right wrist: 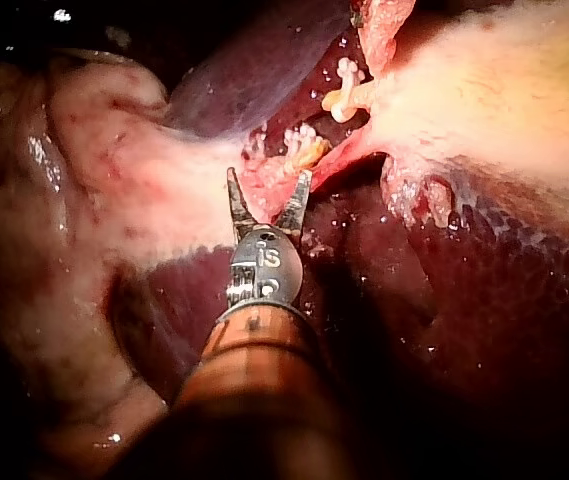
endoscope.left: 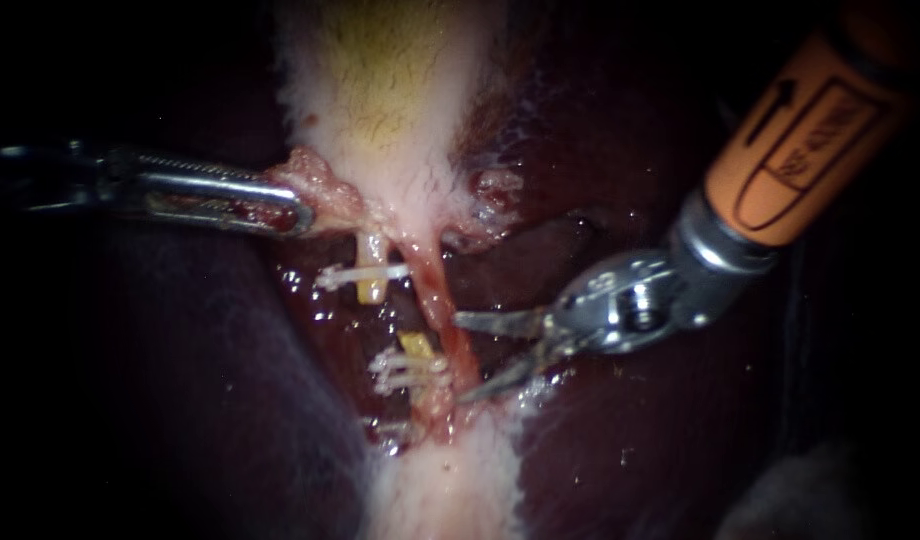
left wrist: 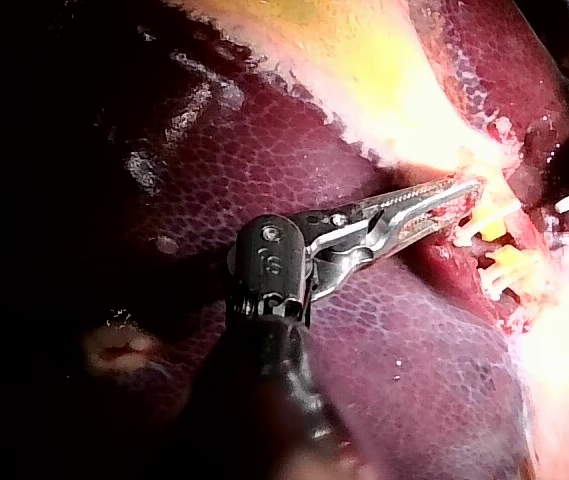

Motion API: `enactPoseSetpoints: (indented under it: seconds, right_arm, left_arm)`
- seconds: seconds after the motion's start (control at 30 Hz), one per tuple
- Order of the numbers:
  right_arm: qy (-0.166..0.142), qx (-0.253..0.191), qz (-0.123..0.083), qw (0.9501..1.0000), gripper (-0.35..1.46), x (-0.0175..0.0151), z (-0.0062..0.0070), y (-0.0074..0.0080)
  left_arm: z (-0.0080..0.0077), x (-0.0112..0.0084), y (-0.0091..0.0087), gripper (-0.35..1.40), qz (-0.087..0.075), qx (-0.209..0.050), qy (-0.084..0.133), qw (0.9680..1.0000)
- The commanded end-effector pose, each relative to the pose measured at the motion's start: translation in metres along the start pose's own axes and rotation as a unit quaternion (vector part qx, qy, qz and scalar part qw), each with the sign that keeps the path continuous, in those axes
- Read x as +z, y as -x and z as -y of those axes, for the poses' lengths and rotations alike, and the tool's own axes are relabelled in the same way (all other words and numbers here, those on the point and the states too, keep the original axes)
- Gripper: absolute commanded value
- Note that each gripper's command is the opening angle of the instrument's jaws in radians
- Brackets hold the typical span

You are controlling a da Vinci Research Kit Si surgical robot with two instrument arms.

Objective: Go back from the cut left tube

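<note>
Liver [endoscope.left: 180, 400] wet, glossy, smooth; gallbladder [endoscope.left: 390, 90] pale, matt, fuzzy-edged; right instrument [endoscope.left: 458, 358] shiny metal, with a matt orange plastic-looking sleeve.

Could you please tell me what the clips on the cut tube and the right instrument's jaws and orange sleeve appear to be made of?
The clips look like white matte plastic: opaque, no metallic glint. The right instrument, its jaws open, looks like polished steel: silvery, with bright reflections. Its orange sleeve seems smooth plastic or coated, with a dull sheen.

The slender silver left instrument [endoscope.left: 305, 213] faded into darkness along its shaft, jaw tips partly buried in the clamped pale pink tissue flap [endoscope.left: 325, 185]. The small white clips [endoscope.left: 395, 372] blurred together, uncountable.
</note>
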Motion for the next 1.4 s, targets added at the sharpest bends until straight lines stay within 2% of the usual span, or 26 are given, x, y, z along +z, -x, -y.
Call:
enactPoseSetpoints:
  seconds: [0.03, 0.27, 0.37, 0.6, 0.77, 1.1, 1.4]
  right_arm:
    - [0.006, -0.006, 0.001, 1.0, 1.43, -0.0011, -0.0003, 0.0003]
    - [0.039, -0.008, 0.007, 0.9992, 1.43, -0.0058, -0.0019, 0.0018]
    - [0.041, -0.007, 0.01, 0.9991, 1.43, -0.0068, -0.0024, 0.0021]
    - [0.042, -0.007, 0.011, 0.999, 1.43, -0.007, -0.0025, 0.0022]
    - [0.042, -0.007, 0.011, 0.999, 1.43, -0.007, -0.0025, 0.0022]
    - [0.042, -0.007, 0.01, 0.9991, 1.43, -0.0071, -0.0025, 0.0022]
    - [0.041, -0.007, 0.01, 0.9991, 1.43, -0.0072, -0.0025, 0.0023]
  left_arm:
    - [0.0, 0.0, 0.0, -0.35, 0.0, 0.0, 0.0, 1.0]
    - [0.0, 0.0, 0.0, -0.35, 0.0, 0.0, 0.0, 1.0]
    - [0.0, 0.0, 0.0, -0.35, 0.0, 0.0, 0.0, 1.0]
    - [0.0002, 0.0001, 0.0, -0.35, 0.0, 0.0, 0.0, 1.0]
    - [0.0009, 0.0007, 0.0004, -0.35, 0.0, 0.001, -0.001, 1.0]
    - [0.0036, 0.0044, 0.0021, -0.35, 0.0, 0.007, -0.003, 1.0]
    - [0.0041, 0.0045, 0.0023, -0.35, 0.0, 0.008, -0.002, 1.0]
